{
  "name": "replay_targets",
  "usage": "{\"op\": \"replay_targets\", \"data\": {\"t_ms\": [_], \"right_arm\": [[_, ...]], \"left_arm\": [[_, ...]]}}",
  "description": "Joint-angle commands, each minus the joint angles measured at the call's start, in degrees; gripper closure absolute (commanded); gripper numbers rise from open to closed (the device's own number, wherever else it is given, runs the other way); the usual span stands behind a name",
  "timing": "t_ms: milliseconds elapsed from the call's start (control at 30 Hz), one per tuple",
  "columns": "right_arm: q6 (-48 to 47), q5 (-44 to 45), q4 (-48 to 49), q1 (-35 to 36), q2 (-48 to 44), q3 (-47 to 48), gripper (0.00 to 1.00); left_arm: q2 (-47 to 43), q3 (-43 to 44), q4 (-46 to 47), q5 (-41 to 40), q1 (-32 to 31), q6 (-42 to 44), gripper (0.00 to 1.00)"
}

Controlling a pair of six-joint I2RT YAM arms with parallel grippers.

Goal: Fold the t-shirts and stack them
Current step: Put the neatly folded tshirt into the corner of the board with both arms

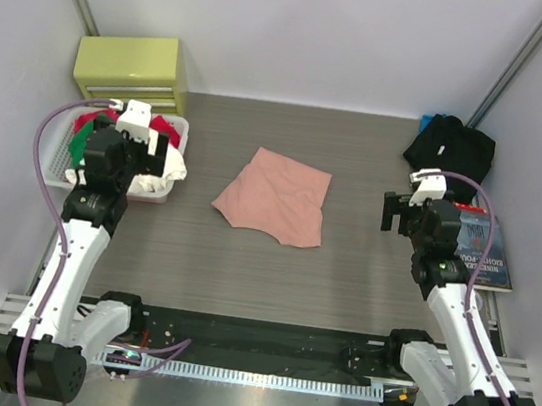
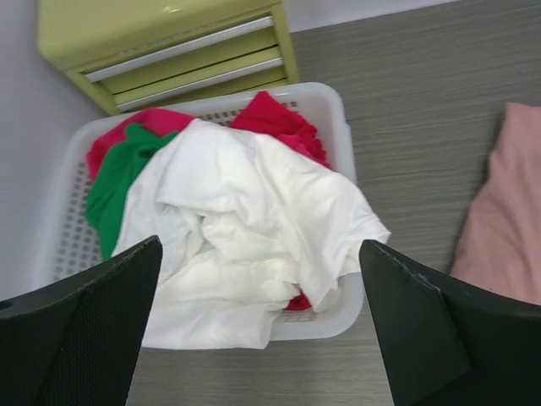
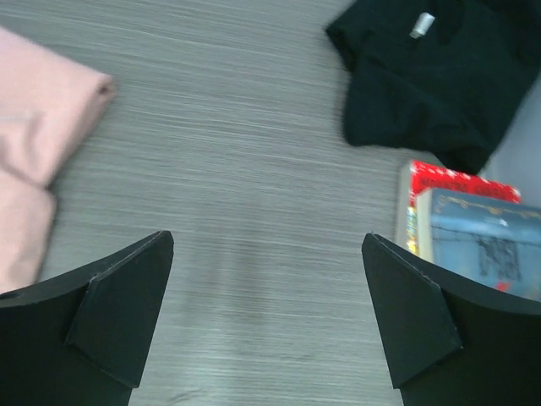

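As it lies folded, pink t-shirt (image 1: 277, 199) skewed, long corner pointing left.

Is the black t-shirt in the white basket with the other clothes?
No, the black t-shirt lies in the far right corner, while the white basket at the left holds white, red and green cloth.

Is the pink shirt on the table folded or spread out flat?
Folded: the pink shirt lies as a compact, layered patch, with no sleeves or collar showing.
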Motion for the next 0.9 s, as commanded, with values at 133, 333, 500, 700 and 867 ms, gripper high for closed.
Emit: {"op": "replay_targets", "data": {"t_ms": [133, 333, 500, 700, 867], "right_arm": [[0.11, 21.60, -5.43, 0.01, 20.41, 14.36, 0.00], [0.30, 20.10, -7.15, 0.27, 23.21, 14.58, 0.00], [-0.94, 21.25, -2.12, 0.19, 16.16, 10.70, 0.00], [1.69, 19.50, -7.02, 0.10, 21.32, 12.80, 0.00], [6.34, 18.96, -13.44, 0.01, 26.95, 18.42, 0.00]], "left_arm": [[6.16, 2.18, -3.83, -26.58, -5.42, 6.97, 0.00], [14.28, 14.51, -16.12, -16.68, -4.29, -2.15, 0.00], [7.42, 7.13, -3.55, -31.16, -3.58, -19.06, 0.00], [11.10, 10.64, -9.95, -34.85, -3.58, -21.43, 0.00], [11.29, 10.56, -7.25, -41.26, -3.58, -18.90, 0.00]]}}
